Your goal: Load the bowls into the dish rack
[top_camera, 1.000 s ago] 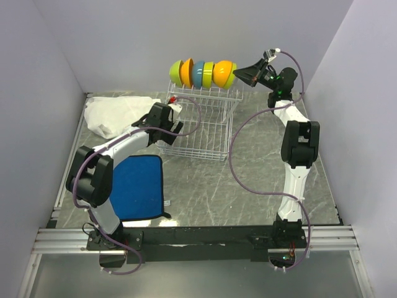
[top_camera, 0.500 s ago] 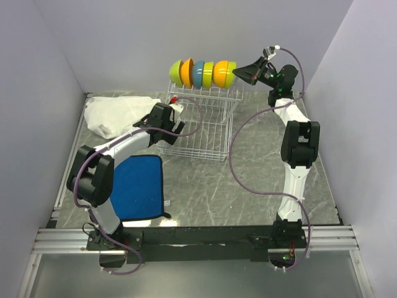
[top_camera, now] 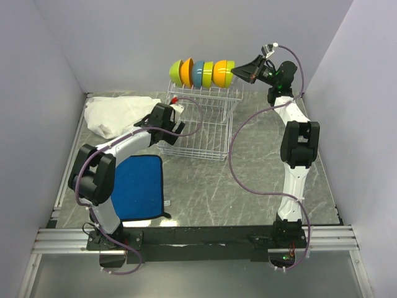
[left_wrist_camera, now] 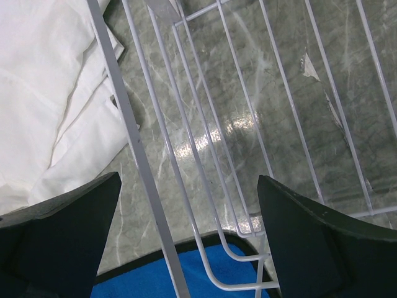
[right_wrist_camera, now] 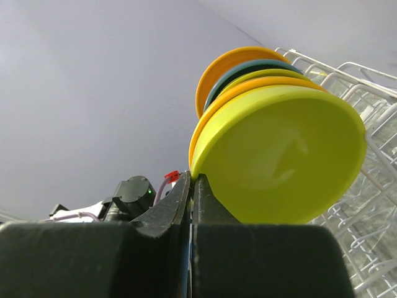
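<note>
Several bowls stand on edge in a row on top of the dish rack [top_camera: 205, 127]: lime green [top_camera: 176, 73], orange [top_camera: 187, 72], blue [top_camera: 198, 74], yellow [top_camera: 208, 74] and orange [top_camera: 222, 72]. At the row's right end is a lime green bowl [right_wrist_camera: 285, 158]. My right gripper [right_wrist_camera: 192, 180] is shut on its rim, up beside the rack's top right [top_camera: 237, 74]. My left gripper [left_wrist_camera: 187, 186] is open, its fingers [left_wrist_camera: 68, 230] straddling the rack's wire frame [left_wrist_camera: 133, 136] at the lower left corner [top_camera: 172, 130].
A crumpled white cloth [top_camera: 115, 115] lies left of the rack. A blue mat [top_camera: 139, 186] lies near the left arm's base, its edge under the rack corner [left_wrist_camera: 155, 279]. Walls close in the back and both sides.
The right gripper has barely moved, and the row of bowls looks the same. The left arm has not moved.
</note>
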`<state>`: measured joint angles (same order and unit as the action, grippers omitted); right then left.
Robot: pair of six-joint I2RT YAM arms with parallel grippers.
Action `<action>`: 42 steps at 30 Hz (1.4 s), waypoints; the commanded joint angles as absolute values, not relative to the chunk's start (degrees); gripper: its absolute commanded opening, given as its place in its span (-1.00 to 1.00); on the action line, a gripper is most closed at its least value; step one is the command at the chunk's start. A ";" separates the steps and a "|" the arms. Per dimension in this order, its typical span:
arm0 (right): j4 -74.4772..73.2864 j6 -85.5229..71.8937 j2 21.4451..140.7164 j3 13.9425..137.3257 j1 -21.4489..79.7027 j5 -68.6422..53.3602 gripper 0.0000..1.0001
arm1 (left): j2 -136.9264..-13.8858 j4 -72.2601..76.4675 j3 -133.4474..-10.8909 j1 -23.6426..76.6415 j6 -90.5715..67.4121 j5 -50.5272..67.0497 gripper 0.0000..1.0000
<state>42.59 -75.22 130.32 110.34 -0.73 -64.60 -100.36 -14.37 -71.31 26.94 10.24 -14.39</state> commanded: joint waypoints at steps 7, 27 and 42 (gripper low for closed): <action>48.61 -75.77 128.59 112.32 -0.35 -66.97 -1.00 | -99.40 -12.57 -71.45 27.25 9.32 -13.71 0.99; 44.82 -73.65 123.84 108.72 -4.39 -67.41 -1.00 | -101.16 -11.51 -72.69 27.68 8.79 -12.83 0.99; 45.27 -73.92 121.38 106.88 -4.92 -68.12 -1.00 | -101.78 -11.34 -72.77 28.04 8.53 -12.74 0.99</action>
<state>43.00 -74.28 126.56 107.42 -4.32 -67.59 -101.47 -13.10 -71.31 27.64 9.54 -13.39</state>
